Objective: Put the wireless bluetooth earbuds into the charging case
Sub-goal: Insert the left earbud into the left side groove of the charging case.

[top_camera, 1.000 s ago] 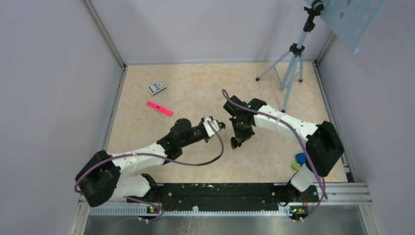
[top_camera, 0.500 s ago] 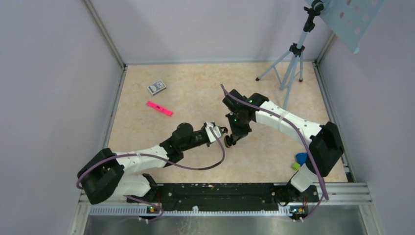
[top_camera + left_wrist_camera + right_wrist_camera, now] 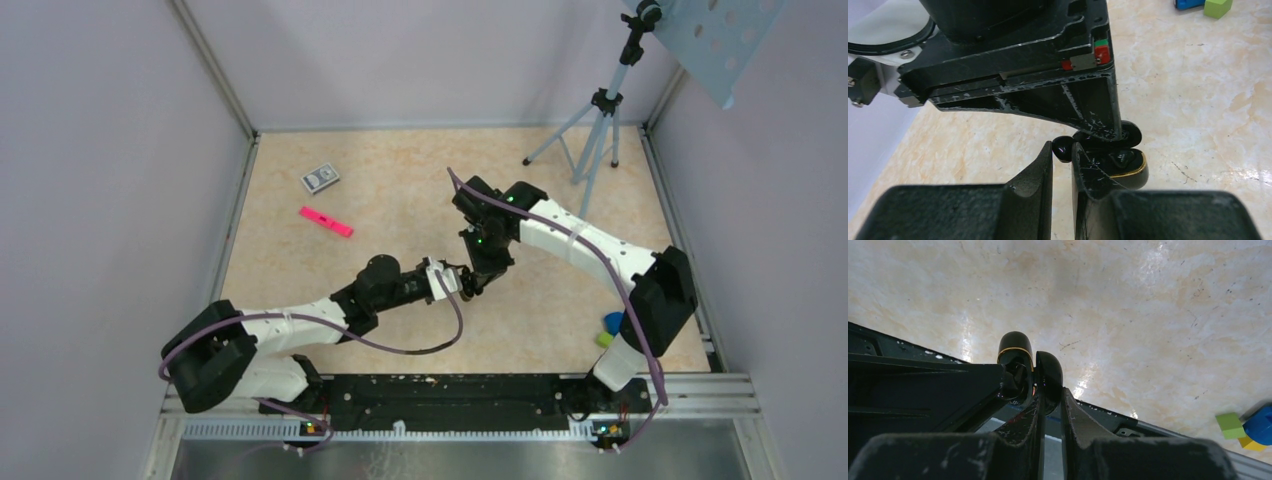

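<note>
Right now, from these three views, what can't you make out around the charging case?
Left wrist view: the charging case's wells sit behind fingers of both arms; the small black piece pinched by the left end effector may be an earbud, unclear.
Right wrist view: the left end effector blocks the case's inside.
Top view: case too small, crowded by both end effectors.

Glossy plastic charging case (image 3: 1129, 169), metallic gold rim; smooth, polished stone-look tabletop (image 3: 1208, 110)
</note>
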You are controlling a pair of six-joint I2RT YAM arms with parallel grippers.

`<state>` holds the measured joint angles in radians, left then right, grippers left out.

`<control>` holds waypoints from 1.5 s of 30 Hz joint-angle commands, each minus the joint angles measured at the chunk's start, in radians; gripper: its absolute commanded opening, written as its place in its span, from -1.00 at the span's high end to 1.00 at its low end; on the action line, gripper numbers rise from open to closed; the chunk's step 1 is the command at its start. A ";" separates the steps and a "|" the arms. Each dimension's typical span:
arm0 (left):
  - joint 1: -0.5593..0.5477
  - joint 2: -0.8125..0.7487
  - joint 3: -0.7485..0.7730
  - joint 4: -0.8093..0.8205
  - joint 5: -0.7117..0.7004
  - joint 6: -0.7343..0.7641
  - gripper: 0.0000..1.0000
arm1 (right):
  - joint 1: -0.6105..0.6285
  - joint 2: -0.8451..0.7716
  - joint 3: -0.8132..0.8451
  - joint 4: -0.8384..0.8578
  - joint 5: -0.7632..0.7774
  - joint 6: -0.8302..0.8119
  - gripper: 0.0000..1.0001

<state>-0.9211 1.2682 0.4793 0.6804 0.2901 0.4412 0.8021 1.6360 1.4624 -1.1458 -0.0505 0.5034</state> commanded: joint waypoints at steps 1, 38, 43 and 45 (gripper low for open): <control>-0.005 -0.018 -0.012 0.050 -0.023 0.017 1.00 | -0.004 0.002 0.047 -0.042 0.009 -0.014 0.95; -0.050 0.039 -0.011 0.005 -0.052 0.121 1.00 | -0.003 -0.016 0.021 -0.022 0.001 -0.012 0.95; -0.058 0.047 0.004 -0.036 -0.028 0.143 1.00 | -0.003 -0.020 0.020 -0.026 0.008 -0.008 0.95; -0.065 0.044 0.005 -0.046 -0.028 0.151 1.00 | -0.004 -0.024 0.020 -0.027 0.012 -0.008 0.95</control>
<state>-0.9684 1.3010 0.4778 0.6613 0.2443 0.5648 0.8021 1.6402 1.4616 -1.1820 -0.0330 0.4973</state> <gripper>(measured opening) 0.199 0.118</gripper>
